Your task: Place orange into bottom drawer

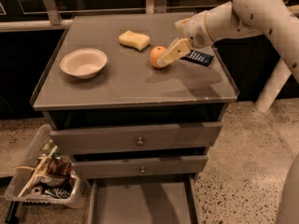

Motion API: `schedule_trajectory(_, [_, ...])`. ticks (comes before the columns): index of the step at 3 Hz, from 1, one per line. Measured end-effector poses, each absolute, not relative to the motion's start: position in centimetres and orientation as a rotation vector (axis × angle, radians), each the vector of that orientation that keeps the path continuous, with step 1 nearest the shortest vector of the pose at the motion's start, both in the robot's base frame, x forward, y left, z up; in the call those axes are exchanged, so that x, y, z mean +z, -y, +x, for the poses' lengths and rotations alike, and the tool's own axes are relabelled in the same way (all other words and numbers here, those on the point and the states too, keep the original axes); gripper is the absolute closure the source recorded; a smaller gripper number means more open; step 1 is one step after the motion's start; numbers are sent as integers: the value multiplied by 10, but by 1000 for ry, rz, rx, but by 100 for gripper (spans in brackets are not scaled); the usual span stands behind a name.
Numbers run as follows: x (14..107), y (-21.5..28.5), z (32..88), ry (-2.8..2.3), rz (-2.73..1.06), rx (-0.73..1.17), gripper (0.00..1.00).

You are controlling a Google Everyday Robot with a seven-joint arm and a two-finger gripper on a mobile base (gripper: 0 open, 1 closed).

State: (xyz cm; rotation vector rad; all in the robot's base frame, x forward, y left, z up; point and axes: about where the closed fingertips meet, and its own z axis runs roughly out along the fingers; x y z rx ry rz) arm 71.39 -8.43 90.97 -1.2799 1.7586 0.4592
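The orange (156, 56) sits on the grey cabinet top (117, 85), right of centre. My gripper (171, 54) reaches in from the right on the white arm; its pale fingers (174, 50) are open above the top, in front of the orange in view. The bottom drawer (140, 203) is pulled out at the frame's lower edge, and the floor at the right is bare. The two upper drawers (138, 138) are closed.
A white bowl (83, 62) stands at the left of the top. A pale yellow sponge (134, 39) lies behind the orange. A dark blue packet (198, 57) lies under the arm. A bin of clutter (42, 178) stands on the floor at the left.
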Motion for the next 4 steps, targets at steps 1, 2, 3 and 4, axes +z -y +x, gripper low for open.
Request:
schedule_trajectory(1, [908,66,715,-1744,-1325,469,0])
schedule_trajectory(2, [890,68,715,-1791,-1331,445,0])
schedule_trajectory(3, [878,67,718,-1816,-1334,429,0])
schedule_trajectory(4, [868,65,724,-1843,-1322,459,0])
